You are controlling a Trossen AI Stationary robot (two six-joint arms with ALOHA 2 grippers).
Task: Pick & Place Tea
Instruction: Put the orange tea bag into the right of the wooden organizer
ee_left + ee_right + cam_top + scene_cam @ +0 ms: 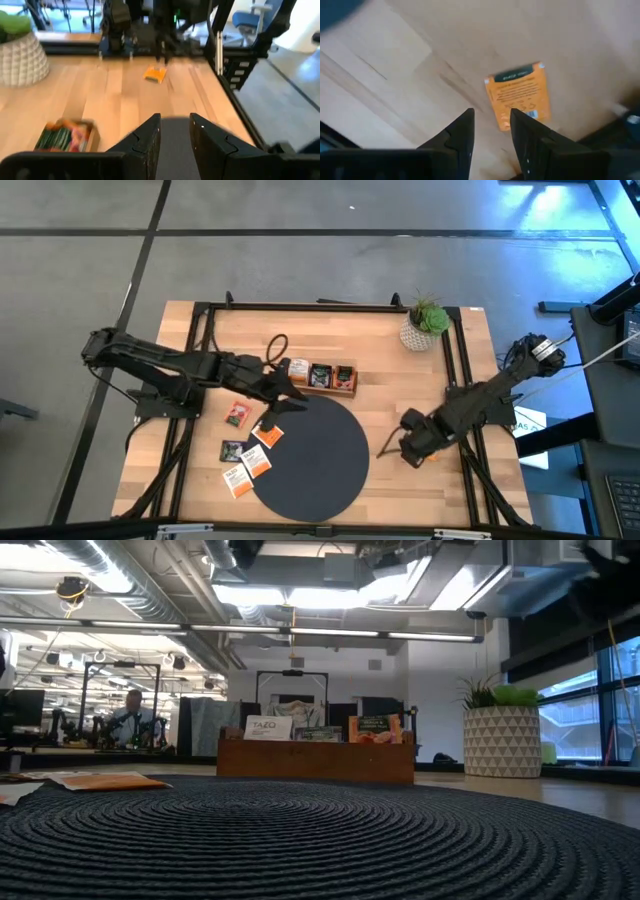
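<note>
Orange flat tea sachet [519, 95] lies on pale wooden desk [395, 75] just ahead of my right jaws [491, 125], apart, empty. Left jaws [174, 131] apart, empty, over dark round woven mat [310, 455].

High view looks straight down on the table [330, 320]. Low view sits at mat [320, 840] level, facing the tray [315, 758]. Both share the plant pot [417, 333].
</note>
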